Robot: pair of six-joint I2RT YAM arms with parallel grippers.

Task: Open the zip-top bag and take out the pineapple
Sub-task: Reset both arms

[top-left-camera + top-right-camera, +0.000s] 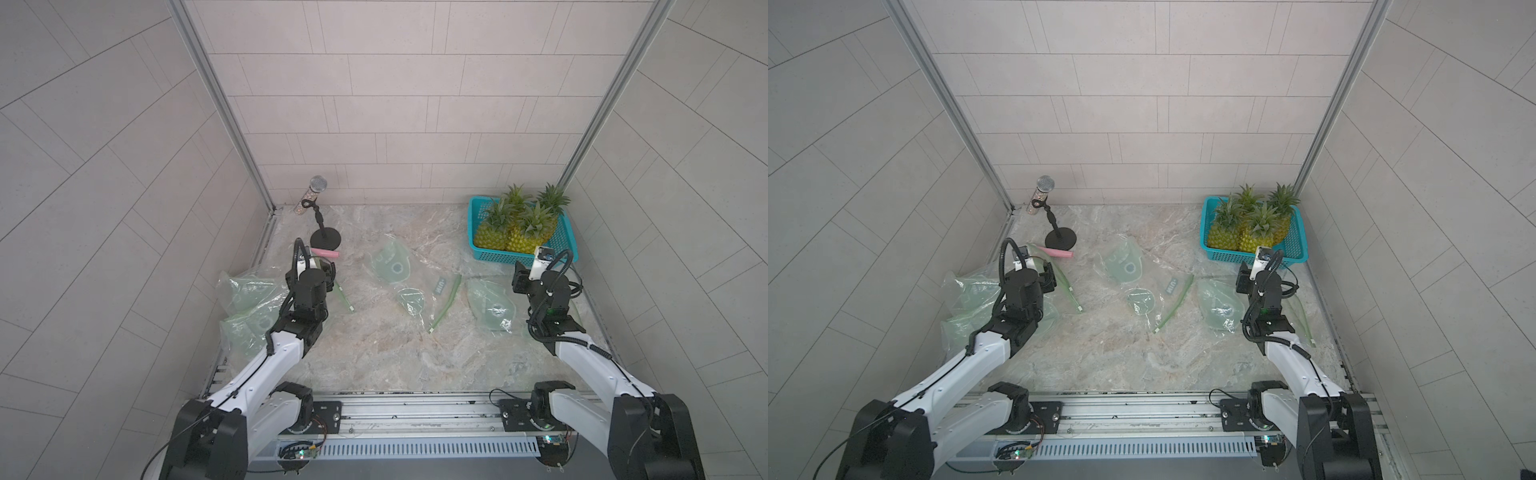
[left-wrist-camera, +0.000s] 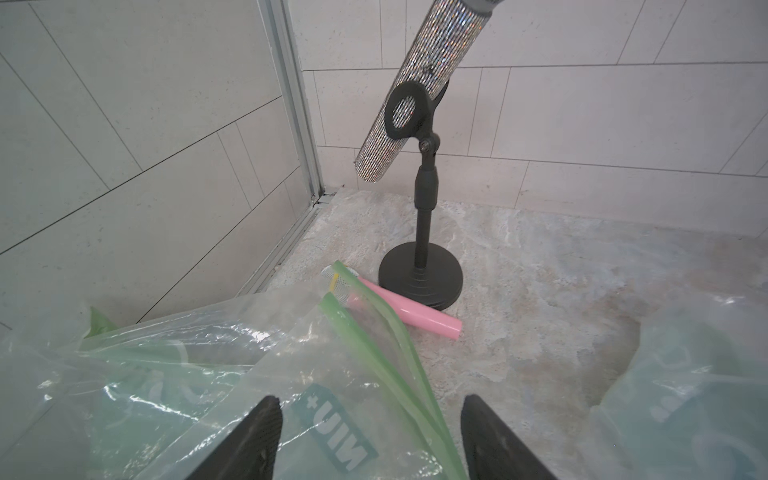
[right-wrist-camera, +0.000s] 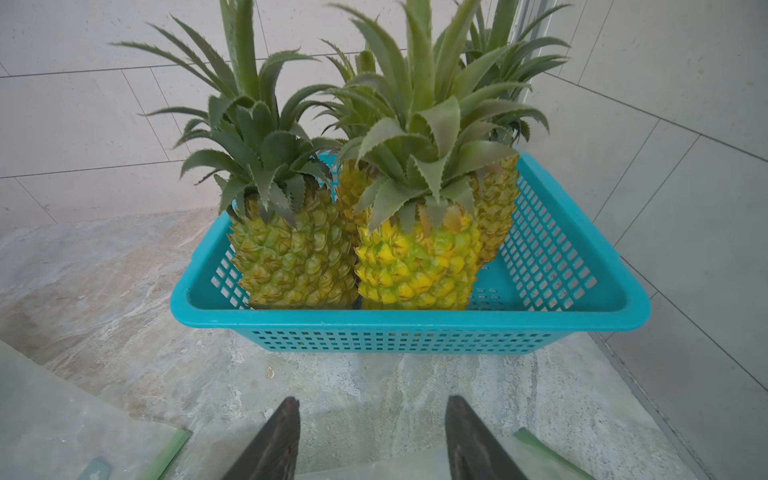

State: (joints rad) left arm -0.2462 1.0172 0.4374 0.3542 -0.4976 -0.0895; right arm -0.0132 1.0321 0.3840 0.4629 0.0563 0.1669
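Observation:
Several clear zip-top bags with green zip strips lie about the table; all look flat or crumpled. My left gripper (image 1: 328, 272) (image 2: 372, 415) is open just above one bag (image 2: 291, 374) with a teal label; its green zip strip (image 2: 386, 345) runs between the fingers, which do not pinch it. Several pineapples (image 1: 515, 232) (image 3: 291, 257) stand upright in a teal basket (image 1: 478, 208) (image 3: 407, 320) at the back right. My right gripper (image 1: 519, 278) (image 3: 372, 411) is open over bare table just in front of the basket, holding nothing.
A glittery microphone (image 1: 318, 185) on a black stand (image 1: 326, 239) stands at the back left, with a pink tube (image 2: 415, 311) lying by its base. Other bags lie at the left edge (image 1: 249, 299), mid-table (image 1: 392, 262) and beside the right arm (image 1: 492, 307). Walls enclose three sides.

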